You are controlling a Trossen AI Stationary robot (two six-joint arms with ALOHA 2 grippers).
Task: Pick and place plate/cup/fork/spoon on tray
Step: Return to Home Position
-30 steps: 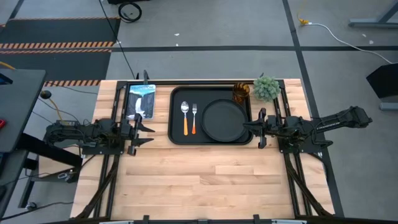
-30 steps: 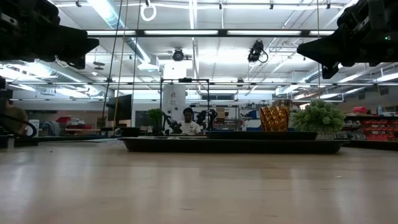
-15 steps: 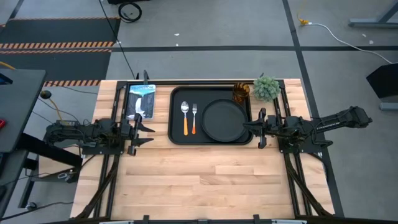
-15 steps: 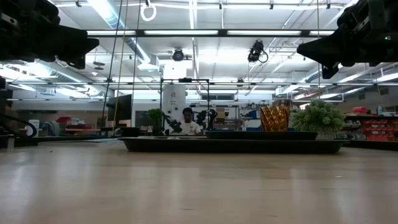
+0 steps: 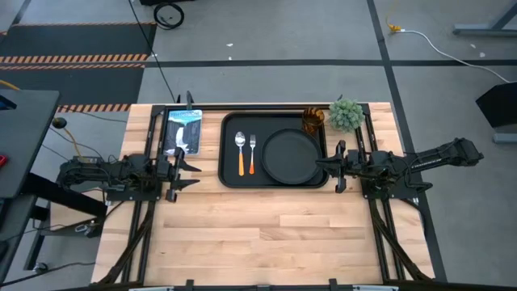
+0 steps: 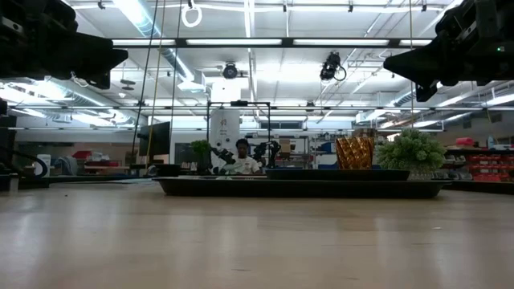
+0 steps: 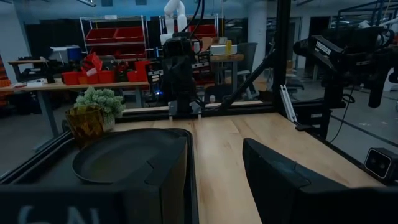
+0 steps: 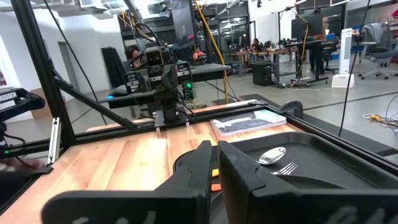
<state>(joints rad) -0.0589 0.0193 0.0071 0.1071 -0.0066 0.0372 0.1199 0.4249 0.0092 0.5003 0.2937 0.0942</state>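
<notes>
The right tool [image 5: 334, 165], fingers nearly closed and empty, is nearer the cup [image 5: 313, 120], which stands at its eleven o'clock.

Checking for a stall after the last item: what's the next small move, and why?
Probably none: both arms stay still. The plate, spoon and fork already lie inside the tray, and the cup sits in its far right corner, beside the plant. The right arm is nearest.
</notes>
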